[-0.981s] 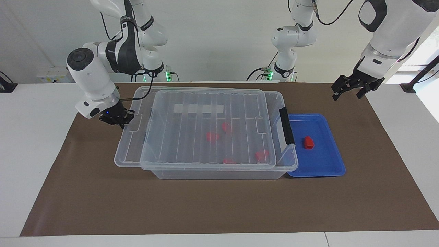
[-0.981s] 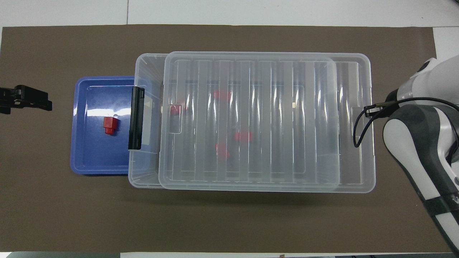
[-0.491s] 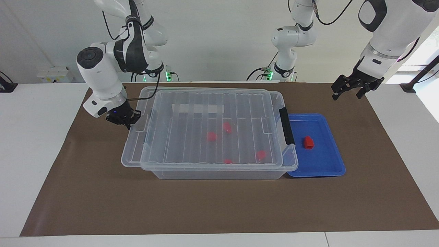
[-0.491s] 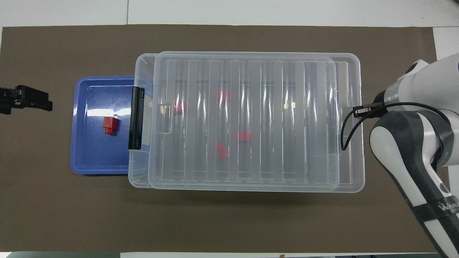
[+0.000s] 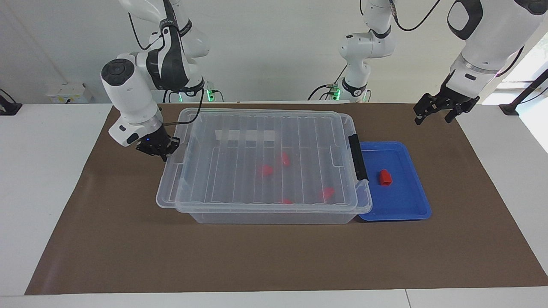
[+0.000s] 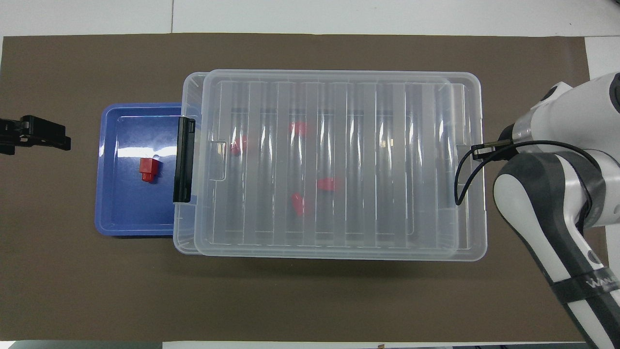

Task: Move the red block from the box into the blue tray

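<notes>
Jaws of your right gripper (image 5: 156,148) clamp the lid (image 5: 265,160) edge — left gripper (image 5: 441,110) waits apart; misaligned, it jams askew on the box (image 5: 274,217).

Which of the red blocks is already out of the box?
The red block lying alone in the blue tray, beside the box at the left arm's end. The other four red blocks show through the clear lid, inside the box.
</notes>
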`<state>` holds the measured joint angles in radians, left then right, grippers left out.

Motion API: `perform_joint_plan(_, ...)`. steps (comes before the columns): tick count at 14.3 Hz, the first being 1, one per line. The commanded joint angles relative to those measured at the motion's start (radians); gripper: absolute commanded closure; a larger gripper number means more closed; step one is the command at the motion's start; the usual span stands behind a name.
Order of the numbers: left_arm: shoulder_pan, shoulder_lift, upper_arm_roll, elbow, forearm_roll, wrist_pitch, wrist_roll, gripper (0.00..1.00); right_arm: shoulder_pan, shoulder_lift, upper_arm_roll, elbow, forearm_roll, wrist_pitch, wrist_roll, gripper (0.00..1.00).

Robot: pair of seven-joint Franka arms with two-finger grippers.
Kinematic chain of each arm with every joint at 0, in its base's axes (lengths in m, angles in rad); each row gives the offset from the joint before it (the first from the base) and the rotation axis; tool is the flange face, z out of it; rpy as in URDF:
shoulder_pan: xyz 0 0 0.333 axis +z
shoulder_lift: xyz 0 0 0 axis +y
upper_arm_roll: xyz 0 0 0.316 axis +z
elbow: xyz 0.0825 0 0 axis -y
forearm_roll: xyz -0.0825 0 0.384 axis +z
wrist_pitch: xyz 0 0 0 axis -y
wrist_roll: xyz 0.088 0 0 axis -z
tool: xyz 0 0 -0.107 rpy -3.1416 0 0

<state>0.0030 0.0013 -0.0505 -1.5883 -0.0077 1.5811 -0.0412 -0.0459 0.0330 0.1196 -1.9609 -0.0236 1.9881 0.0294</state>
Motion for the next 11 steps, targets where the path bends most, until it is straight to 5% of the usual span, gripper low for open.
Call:
perform_joint_plan(1, 0.006, -0.029, -0.003, -0.030, 0.002, 0.000, -0.002, 0.00, -0.002, -0.005, 0.029, -0.039, 0.017, 0.043, 0.032, 0.96)
perform_joint_plan(11, 0.006, -0.029, -0.003, -0.029, 0.002, 0.000, -0.002, 0.00, -0.002, -0.007, 0.058, -0.039, 0.017, 0.043, 0.075, 0.95)
